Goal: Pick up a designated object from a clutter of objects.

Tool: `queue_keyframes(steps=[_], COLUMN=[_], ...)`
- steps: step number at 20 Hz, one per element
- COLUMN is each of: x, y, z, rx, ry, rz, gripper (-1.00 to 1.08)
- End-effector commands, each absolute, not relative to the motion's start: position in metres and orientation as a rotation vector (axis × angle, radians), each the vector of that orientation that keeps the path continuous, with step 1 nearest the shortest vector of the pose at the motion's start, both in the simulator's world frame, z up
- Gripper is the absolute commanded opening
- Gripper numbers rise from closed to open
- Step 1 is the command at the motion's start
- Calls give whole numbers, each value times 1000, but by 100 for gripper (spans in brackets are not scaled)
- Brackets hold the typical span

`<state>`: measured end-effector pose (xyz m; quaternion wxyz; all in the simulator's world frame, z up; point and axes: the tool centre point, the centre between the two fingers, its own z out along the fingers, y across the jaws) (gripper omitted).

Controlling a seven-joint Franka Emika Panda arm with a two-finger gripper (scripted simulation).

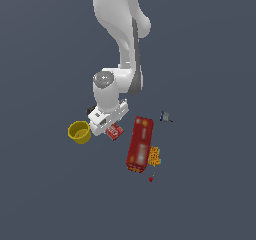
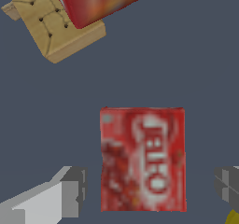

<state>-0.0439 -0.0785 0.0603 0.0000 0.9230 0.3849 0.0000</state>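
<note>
Gripper (image 2: pixel 149 185) with fingers (image 2: pixel 70 190) spread wide, one on each side of the small red box (image 2: pixel 142 160) and not touching it; nothing is grasped. The box lies flat on the grey floor (image 2: pixel 163 55), its white lettering reading "JELL-O". In the exterior view the box (image 1: pixel 114 131) peeks from beneath the white hand, between the yellow bowl (image 1: pixel 79 132) and the long red carton (image 1: pixel 139 144). An orange patterned piece (image 1: pixel 154 156) touches the carton's side; a tan wooden block (image 2: pixel 53 24) shows under the carton's end in the wrist view. The arm (image 1: pixel 122 39) descends from above, wrist bent down over the box.
</note>
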Motion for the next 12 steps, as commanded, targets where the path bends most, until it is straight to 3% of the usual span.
queue_keyframes(steps=[1, 12], x=[-44, -45], y=[-78, -79], z=[53, 16], rx=[2899, 2897], ry=[1210, 1214], rz=[-1, 0], gripper=[100, 100])
